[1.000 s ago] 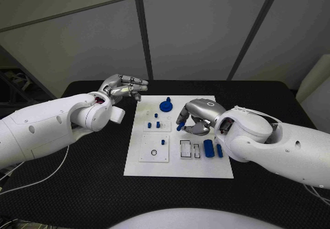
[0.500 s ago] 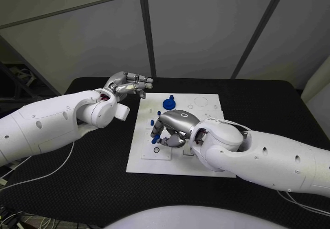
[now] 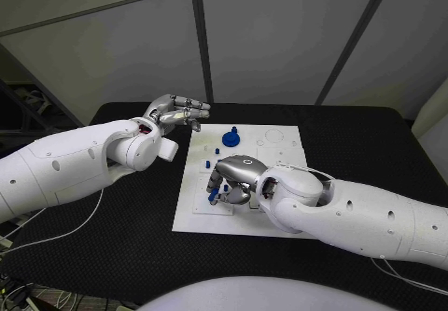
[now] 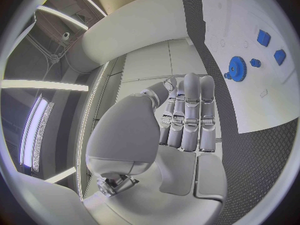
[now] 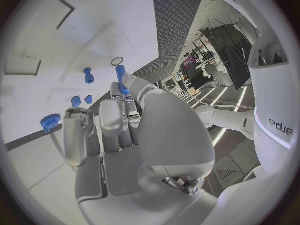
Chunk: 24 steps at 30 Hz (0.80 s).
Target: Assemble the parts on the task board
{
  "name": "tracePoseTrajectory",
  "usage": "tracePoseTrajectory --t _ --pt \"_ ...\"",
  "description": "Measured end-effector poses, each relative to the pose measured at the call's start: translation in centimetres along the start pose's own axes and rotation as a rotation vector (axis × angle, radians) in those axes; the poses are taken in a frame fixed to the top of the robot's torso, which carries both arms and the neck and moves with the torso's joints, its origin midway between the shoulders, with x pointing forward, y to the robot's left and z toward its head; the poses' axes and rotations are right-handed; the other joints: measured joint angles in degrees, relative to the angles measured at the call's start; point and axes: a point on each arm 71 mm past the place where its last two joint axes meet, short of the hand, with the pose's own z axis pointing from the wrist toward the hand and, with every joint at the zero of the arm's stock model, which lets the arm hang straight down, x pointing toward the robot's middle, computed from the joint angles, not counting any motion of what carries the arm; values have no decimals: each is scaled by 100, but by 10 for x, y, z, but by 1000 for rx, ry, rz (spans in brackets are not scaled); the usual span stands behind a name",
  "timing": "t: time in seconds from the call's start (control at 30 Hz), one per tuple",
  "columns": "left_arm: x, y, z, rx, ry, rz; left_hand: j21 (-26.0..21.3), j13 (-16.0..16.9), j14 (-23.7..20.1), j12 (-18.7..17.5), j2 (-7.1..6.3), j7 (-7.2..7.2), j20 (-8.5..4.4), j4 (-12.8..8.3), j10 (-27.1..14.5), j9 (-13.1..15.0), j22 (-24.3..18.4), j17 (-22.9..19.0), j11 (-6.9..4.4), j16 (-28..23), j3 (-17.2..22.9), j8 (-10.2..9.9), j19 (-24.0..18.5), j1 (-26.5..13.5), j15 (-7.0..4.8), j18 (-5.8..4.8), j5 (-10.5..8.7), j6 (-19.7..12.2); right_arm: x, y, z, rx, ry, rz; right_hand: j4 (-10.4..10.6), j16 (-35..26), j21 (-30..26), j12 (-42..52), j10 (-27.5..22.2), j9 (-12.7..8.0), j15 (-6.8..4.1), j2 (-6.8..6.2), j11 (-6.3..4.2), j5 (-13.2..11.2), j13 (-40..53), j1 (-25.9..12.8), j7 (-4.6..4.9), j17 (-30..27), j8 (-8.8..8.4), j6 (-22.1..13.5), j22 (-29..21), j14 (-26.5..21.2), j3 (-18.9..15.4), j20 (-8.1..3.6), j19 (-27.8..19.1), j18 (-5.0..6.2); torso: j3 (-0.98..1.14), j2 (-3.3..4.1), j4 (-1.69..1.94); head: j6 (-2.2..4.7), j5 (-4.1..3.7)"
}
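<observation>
**Two hands, one blue peg held over the board**

One peg (image 3: 213, 192) is in my right hand (image 3: 237, 176), a short blue cylinder pinched at my fingertips (image 5: 129, 83) and pointing down over the left half of the board (image 3: 191, 222). In my right wrist view the peg (image 5: 120, 78) stands out past the fingers, close to a small ring-shaped hole (image 5: 117, 61) in the board's surface; whether it touches the board I cannot tell. My right forearm crosses the near right part of the board and hides what lies under it.

Just beyond that hand, small blue parts stand on the board: a short pin (image 5: 89, 75) and two little blocks (image 5: 76, 101), near one another. Farther still, toward the board's far edge, sits the blue gear (image 3: 228, 138), with a faint circle outline (image 3: 274, 137) to its right.

My left hand (image 3: 175, 113) hangs at the far left, off the board's far left corner and above the black table (image 3: 122, 240). It holds nothing; its fingers (image 4: 190, 110) lie side by side, bent gently inward, touching no part. From that wrist the gear (image 4: 236, 66) and blocks (image 4: 264, 37) show well apart from it.
</observation>
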Motion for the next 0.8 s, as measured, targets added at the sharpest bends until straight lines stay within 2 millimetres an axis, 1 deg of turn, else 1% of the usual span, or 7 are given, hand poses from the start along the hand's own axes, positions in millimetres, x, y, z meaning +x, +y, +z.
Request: tracePoseTrajectory --t 0.43,0.63,0.8 --pt "0 0 0 0 -1 0 0 0 0 0 0 0 0 0 0 0 0 0 0 0 0 0 0 0 0 1 0 0 4 -2 1 3 35 -21 -6 0 0 -22 0 -2 0 -1 0 -2 5 0 -6 -6 -16 -7 0 0 -7 0 0 0 1 -4 -7 -5 10" --pt "-1 0 0 0 -2 1 0 0 0 0 0 0 0 0 0 0 1 1 0 0 0 0 0 0 0 0 0 0 4 -3 1 4 47 -34 -21 0 -23 -35 0 6 0 -1 0 -3 4 -1 -7 -16 -16 -8 0 0 8 0 0 0 1 -4 -7 -2 -2" --pt "-1 0 0 -1 -3 1 0 0 0 0 0 0 0 0 0 0 1 1 0 0 0 0 0 0 0 0 0 0 6 -1 2 1 57 -43 -22 0 -23 -45 0 6 0 -2 0 -4 4 -1 10 -36 -25 9 0 0 8 0 0 0 -1 -3 -3 -1 -4"
